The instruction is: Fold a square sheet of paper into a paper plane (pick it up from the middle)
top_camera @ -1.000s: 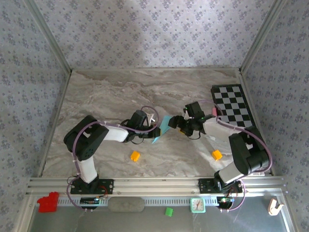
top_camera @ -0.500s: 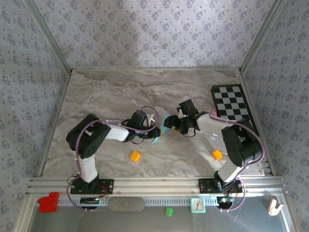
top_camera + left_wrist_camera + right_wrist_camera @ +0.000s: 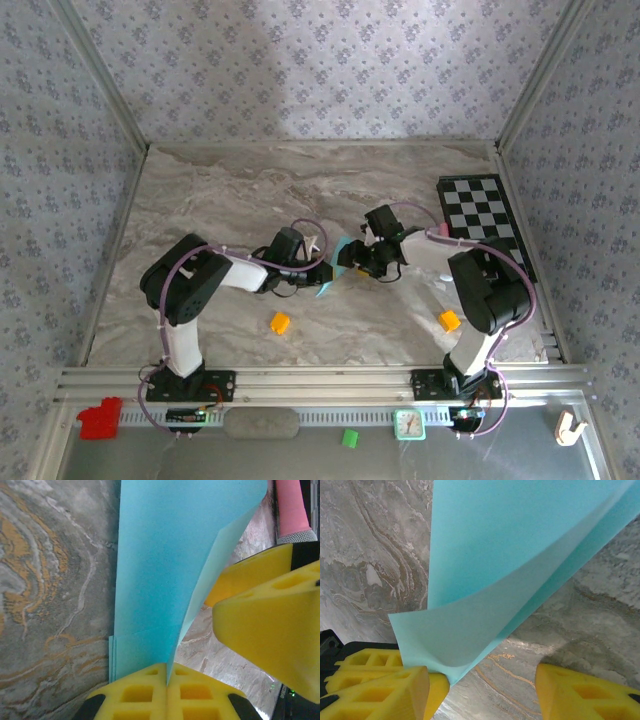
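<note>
The square sheet of paper [image 3: 337, 264], teal-blue and folded in layers, lies mid-table with one flap standing up. My left gripper [image 3: 316, 263] is shut on it: in the left wrist view the yellow fingertips [image 3: 150, 690] meet, with the upright flap's edge pinched between them [image 3: 166, 672], and the flat layers [image 3: 160, 555] stretch away beyond. My right gripper [image 3: 353, 262] faces it from the right, and its jaws are open. In the right wrist view the curled flap [image 3: 470, 625] rests on the left finger [image 3: 385, 690], and the right finger [image 3: 585, 695] stands clear of the paper over bare table.
Two orange cubes [image 3: 279, 322] [image 3: 449, 320] lie nearer the arms' bases. A black-and-white checkered board [image 3: 480, 215] sits at the far right. On the front rail are a red block [image 3: 99, 418], a green cube [image 3: 349, 437] and a small clock [image 3: 409, 424].
My right gripper has slid left up to the paper's raised flap and its jaws have narrowed. The left gripper has kept its pinch and stayed put.
</note>
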